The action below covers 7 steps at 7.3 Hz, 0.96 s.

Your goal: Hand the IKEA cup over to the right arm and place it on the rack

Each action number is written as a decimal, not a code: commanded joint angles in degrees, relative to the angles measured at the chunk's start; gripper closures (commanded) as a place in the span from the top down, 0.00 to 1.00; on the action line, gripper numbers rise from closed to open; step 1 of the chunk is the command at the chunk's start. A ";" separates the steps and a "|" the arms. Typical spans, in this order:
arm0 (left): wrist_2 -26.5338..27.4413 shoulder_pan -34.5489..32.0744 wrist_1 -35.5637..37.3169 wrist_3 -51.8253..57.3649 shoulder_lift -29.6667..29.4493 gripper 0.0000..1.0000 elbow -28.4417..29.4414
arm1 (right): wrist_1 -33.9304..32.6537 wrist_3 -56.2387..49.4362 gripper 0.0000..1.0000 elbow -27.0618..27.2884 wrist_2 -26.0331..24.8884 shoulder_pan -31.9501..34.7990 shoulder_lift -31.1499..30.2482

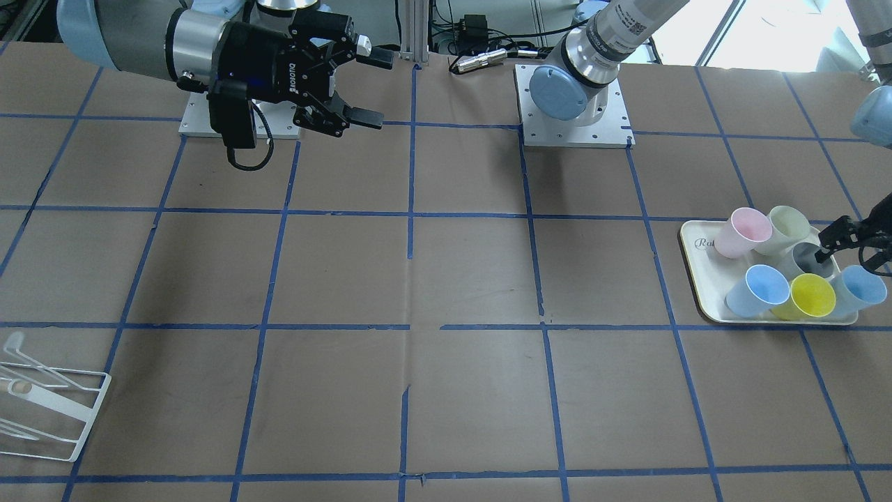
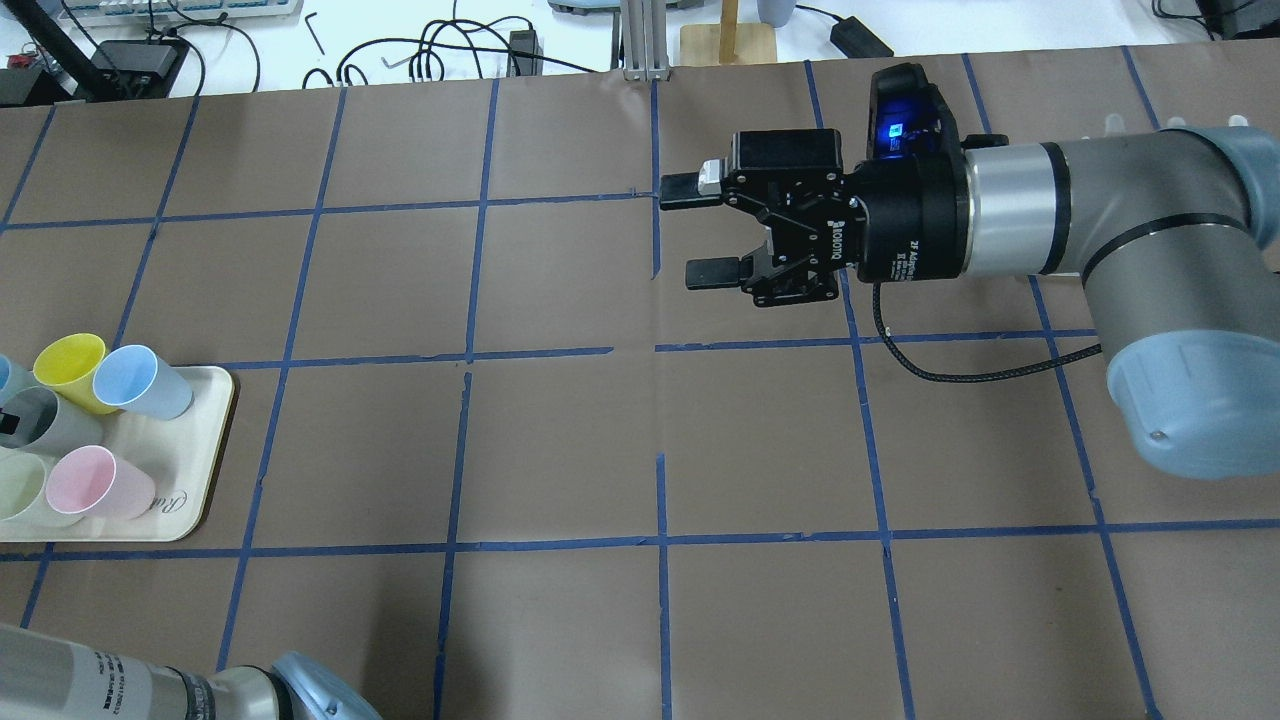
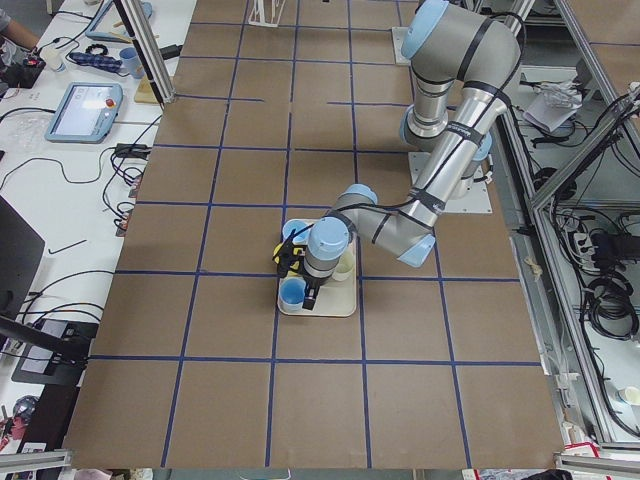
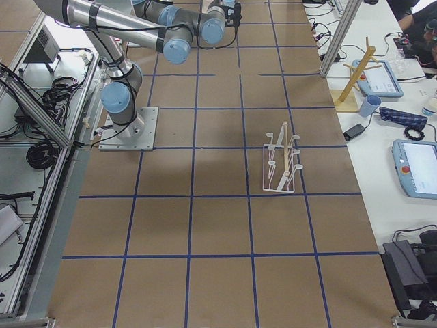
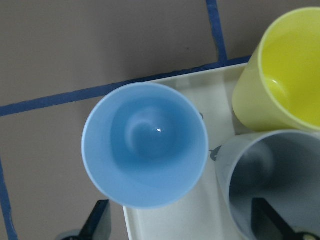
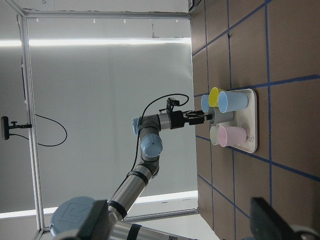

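Note:
The IKEA cup (image 1: 808, 259), grey inside, stands among coloured cups on the cream tray (image 1: 704, 307); it also shows in the left wrist view (image 5: 270, 180) and the overhead view (image 2: 55, 425). My left gripper (image 1: 829, 245) hangs over it, open, one finger (image 5: 265, 215) inside the cup and the other (image 5: 97, 220) outside, beyond a blue cup (image 5: 145, 145). My right gripper (image 2: 690, 230) is open and empty, held above the table's middle, far from the cups. The white wire rack (image 1: 42, 411) stands near the table's far side on my right and also shows in the right side view (image 4: 280, 167).
Around the IKEA cup on the tray stand a yellow cup (image 1: 812, 296), two blue cups (image 1: 759, 289), a pink cup (image 1: 742, 233) and a pale green cup (image 1: 787, 226), packed close. The arm bases (image 1: 575, 104) sit at the robot's side.

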 commanded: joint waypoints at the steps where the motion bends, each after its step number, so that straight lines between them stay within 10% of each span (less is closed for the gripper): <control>1: 0.67 -0.05 0.05 -0.13 0.22 1.00 -1.37 | -0.12 0.18 1.00 0.19 0.67 0.16 0.05; 7: 0.59 -0.66 1.11 -3.47 -0.40 0.71 -2.17 | 0.23 1.75 1.00 0.37 0.93 0.17 -0.03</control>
